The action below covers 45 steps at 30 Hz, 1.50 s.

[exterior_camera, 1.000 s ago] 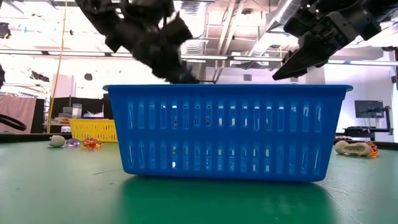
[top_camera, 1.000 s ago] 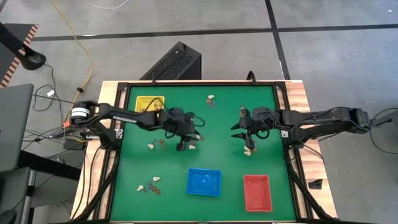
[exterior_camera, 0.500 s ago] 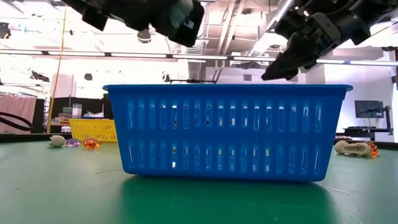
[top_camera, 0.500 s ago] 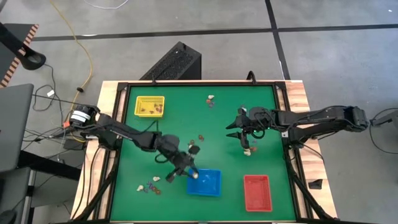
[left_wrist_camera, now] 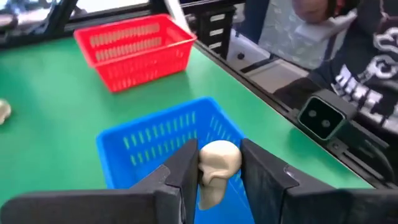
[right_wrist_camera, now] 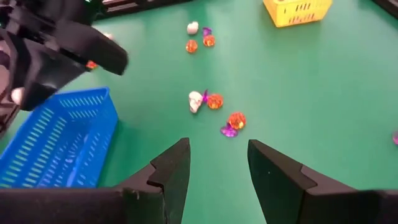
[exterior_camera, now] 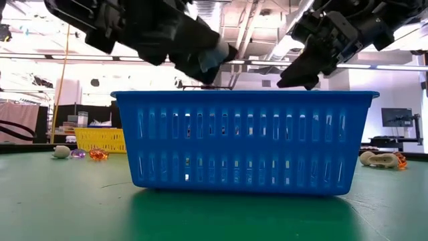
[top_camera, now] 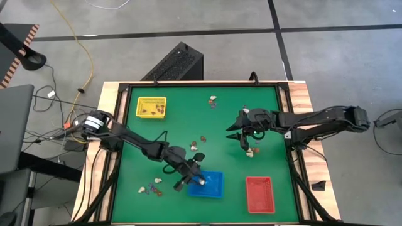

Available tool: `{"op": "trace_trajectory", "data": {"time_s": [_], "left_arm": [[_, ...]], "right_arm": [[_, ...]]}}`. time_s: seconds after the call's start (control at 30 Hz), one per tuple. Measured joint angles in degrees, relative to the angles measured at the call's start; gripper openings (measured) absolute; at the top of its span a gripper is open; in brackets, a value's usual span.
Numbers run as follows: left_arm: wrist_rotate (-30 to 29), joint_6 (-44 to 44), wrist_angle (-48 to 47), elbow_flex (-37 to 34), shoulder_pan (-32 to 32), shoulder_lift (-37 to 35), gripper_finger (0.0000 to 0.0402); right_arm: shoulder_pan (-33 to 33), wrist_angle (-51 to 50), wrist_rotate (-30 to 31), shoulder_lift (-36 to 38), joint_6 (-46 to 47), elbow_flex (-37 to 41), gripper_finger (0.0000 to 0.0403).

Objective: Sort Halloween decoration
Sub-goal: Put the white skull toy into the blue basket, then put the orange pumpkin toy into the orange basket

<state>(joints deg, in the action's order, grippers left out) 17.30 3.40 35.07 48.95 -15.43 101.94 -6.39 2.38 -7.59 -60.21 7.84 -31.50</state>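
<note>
My left gripper (top_camera: 200,180) is shut on a small cream skull trinket (left_wrist_camera: 217,163). It hangs over the left end of the blue tray (top_camera: 210,184), above the tray's rim in the low view (exterior_camera: 207,60). My right gripper (top_camera: 239,135) hovers open over the mat's right half, with nothing between its fingers (right_wrist_camera: 214,168). A white skull (right_wrist_camera: 195,99), orange pieces (right_wrist_camera: 214,101) and a purple piece (right_wrist_camera: 227,130) lie on the mat ahead of it. More trinkets lie at the near left (top_camera: 154,187) and the far middle (top_camera: 213,100). My left gripper pinches the cream skull by its two sides (left_wrist_camera: 203,167) between the two fingers, near their free ends. The fingers slant down from the table's left toward the blue tray. The skull is lifted clear, over the tray's open top.
The yellow tray (top_camera: 151,107) stands at the far left with a few pieces in it. The red tray (top_camera: 259,194) sits at the near right beside the blue one. A few trinkets (top_camera: 251,150) lie just below my right gripper. A person in dark clothing (left_wrist_camera: 348,68) is beyond the table's edge.
My left gripper has carried the cream skull from the middle of the mat toward the near edge. It has sunk a little and now hangs over the blue tray's left end. My right gripper has edged slightly toward the table's left and stayed open.
</note>
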Motion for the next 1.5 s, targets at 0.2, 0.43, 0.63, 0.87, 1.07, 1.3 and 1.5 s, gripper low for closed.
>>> {"op": "trace_trajectory", "data": {"time_s": [0.2, 0.43, 0.63, 0.87, 1.07, 1.3, 1.5], "left_arm": [[0.0, -0.5, -0.1, 0.0, 0.8, 0.1, 0.0129], [3.4, 1.6, -1.7, 0.0, 1.7, 0.1, 0.0174], [2.2, 5.0, -11.5, 0.0, 3.5, -3.8, 0.0184], [-10.5, 9.9, -31.1, -0.1, 3.9, -14.8, 0.0185], [-17.2, 7.2, -37.5, -5.6, 3.9, -24.7, 0.0185], [-30.0, -8.2, -37.2, -16.5, 3.9, -34.4, 0.0185], [-33.7, -16.9, -33.5, -24.0, 3.9, -35.9, 0.0185]], "right_arm": [[0.0, -0.2, -0.1, 0.2, 2.1, 0.1, 0.0191], [0.0, -0.1, -0.1, 0.2, 4.2, 0.1, 0.0191], [0.0, 0.6, 0.0, 0.2, 4.3, 0.1, 0.0191], [0.0, 4.4, 0.2, 0.2, 2.7, 0.1, 0.0191], [-0.1, 5.6, 0.2, 0.2, -1.2, 0.1, 0.0191], [-0.1, 7.8, 0.2, 0.2, -7.8, 0.1, 0.0191], [-0.1, 7.8, 0.2, -0.8, -8.3, 0.1, 0.0191]]}}
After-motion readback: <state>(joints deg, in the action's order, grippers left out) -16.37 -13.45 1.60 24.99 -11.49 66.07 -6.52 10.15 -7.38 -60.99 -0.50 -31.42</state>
